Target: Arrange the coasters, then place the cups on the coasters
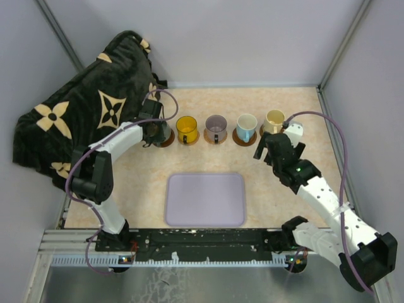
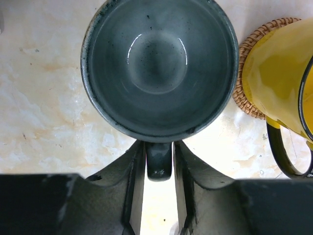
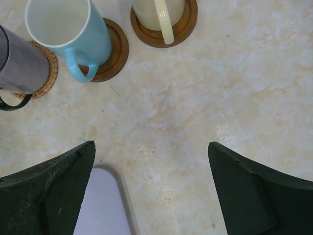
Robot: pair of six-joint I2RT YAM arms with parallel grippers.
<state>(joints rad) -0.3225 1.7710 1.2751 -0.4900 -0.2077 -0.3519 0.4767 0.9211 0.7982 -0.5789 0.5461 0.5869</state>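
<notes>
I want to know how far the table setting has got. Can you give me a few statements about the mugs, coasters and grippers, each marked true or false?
1. The light blue mug with white inside stands on a round brown wooden coaster. True.
2. The right gripper grips the cream mug. False: its jaws stand wide open with nothing between them, and the mug stands apart from it.
3. The handle of the grey-green mug lies between the fingers of the left gripper. True.
4. The yellow mug stands on the lavender rectangular tray. False: it stands in the row of mugs beyond the tray.
</notes>
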